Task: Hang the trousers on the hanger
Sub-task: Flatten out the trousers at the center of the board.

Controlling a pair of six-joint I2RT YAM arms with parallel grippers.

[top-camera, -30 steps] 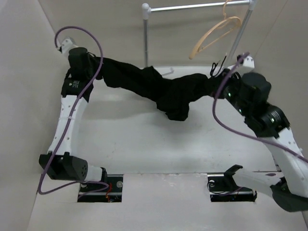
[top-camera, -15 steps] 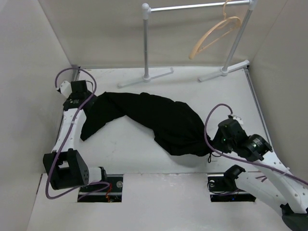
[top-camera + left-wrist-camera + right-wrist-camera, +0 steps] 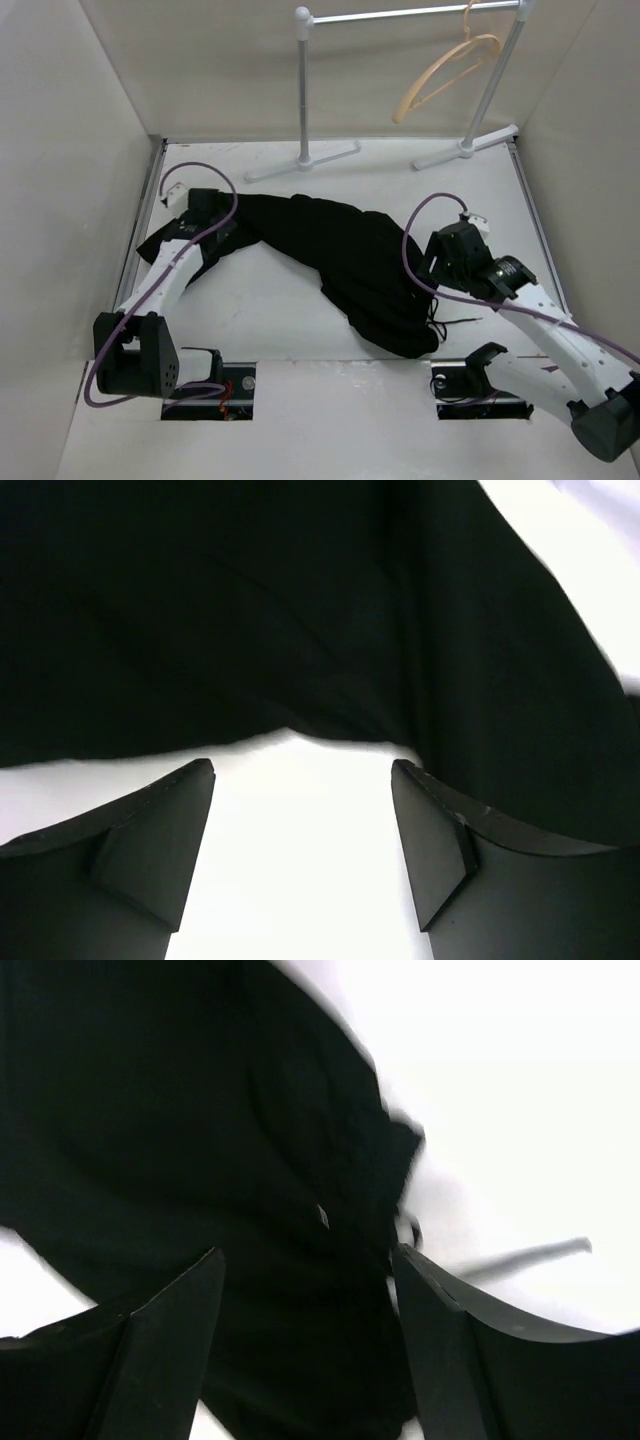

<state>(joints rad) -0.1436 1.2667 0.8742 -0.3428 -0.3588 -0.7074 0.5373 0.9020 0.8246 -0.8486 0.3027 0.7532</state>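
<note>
Left arm (image 3: 165,285), right arm (image 3: 545,320) now further inward over trousers (image 3: 340,250), jaws apart.

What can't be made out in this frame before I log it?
- Top external: the top of the hanger hook is cut off by the upper edge.
- Top external: the left end of the trousers is hidden under the left arm.
- Right wrist: blur smears the cloth edge and a thin cord beyond the open right pincer.
- Left wrist: the black cloth past the open left pincer shows no seams, so which part it is cannot be told.
</note>
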